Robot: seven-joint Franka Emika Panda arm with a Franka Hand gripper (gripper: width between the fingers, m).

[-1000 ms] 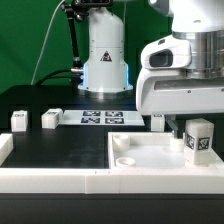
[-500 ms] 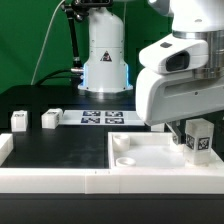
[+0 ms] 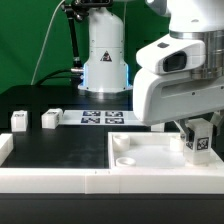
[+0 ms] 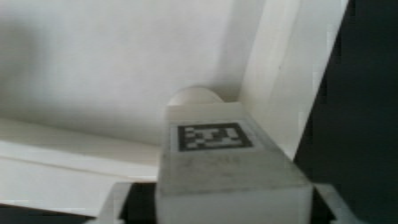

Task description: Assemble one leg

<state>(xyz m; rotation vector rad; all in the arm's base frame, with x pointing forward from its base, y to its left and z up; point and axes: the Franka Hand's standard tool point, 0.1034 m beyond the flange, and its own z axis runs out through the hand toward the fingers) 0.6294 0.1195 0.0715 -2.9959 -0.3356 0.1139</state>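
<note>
My gripper (image 3: 197, 128) is shut on a leg (image 3: 199, 141), a small white block with a black-and-white tag, and holds it upright over the far right part of the large flat white panel (image 3: 150, 160). In the wrist view the leg (image 4: 221, 150) fills the space between my fingers, its tip pointing at a corner of the panel (image 4: 107, 70). Two more legs (image 3: 19, 120) (image 3: 50, 118) stand on the black table at the exterior view's left. A round socket (image 3: 124, 160) shows in the panel's near left corner.
The marker board (image 3: 102, 117) lies flat at the table's back, in front of the robot base (image 3: 105, 60). A white rail (image 3: 50, 178) runs along the table's front edge, with a raised piece (image 3: 4, 147) at the exterior view's left.
My gripper has turned the leg nearly in place over the panel. The other legs have not moved.
</note>
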